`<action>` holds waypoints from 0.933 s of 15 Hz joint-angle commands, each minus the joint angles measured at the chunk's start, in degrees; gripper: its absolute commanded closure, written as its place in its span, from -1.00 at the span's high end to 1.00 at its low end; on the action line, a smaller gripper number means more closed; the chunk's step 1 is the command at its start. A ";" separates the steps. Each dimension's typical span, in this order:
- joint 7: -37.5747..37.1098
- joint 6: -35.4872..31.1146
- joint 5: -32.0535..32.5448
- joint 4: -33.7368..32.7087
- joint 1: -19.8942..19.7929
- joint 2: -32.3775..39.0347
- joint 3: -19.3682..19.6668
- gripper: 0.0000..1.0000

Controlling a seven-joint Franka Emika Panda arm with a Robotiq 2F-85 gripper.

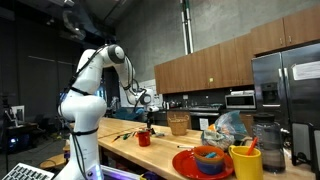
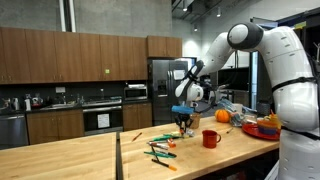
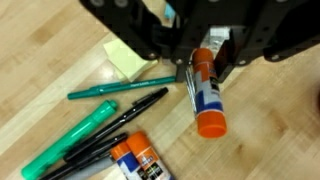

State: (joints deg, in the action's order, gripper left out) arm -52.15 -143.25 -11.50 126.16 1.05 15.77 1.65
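In the wrist view my gripper comes in from the top and is shut on a glue stick with a white and blue label and an orange cap. The stick hangs cap down above the wooden table. Below it lie a green pen, a black marker, a green highlighter, two more glue sticks and a yellow sticky-note pad. In both exterior views the gripper hovers low over the scattered pens.
A red cup stands near the pens. A small orange pumpkin lies further back. A red plate, a yellow cup and a wicker basket also stand on the long counter.
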 commanded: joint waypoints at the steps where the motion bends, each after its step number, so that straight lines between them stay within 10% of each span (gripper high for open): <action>1: 1.51 -4.63 -1.24 2.90 0.80 1.15 -0.19 0.18; 8: 0.46 -6.39 -0.27 3.97 1.91 1.42 0.49 0.97; 14: -0.47 -5.58 1.10 3.94 1.71 0.33 2.34 1.00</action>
State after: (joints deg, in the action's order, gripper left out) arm -52.05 -149.26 -11.38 129.08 2.38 18.06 2.35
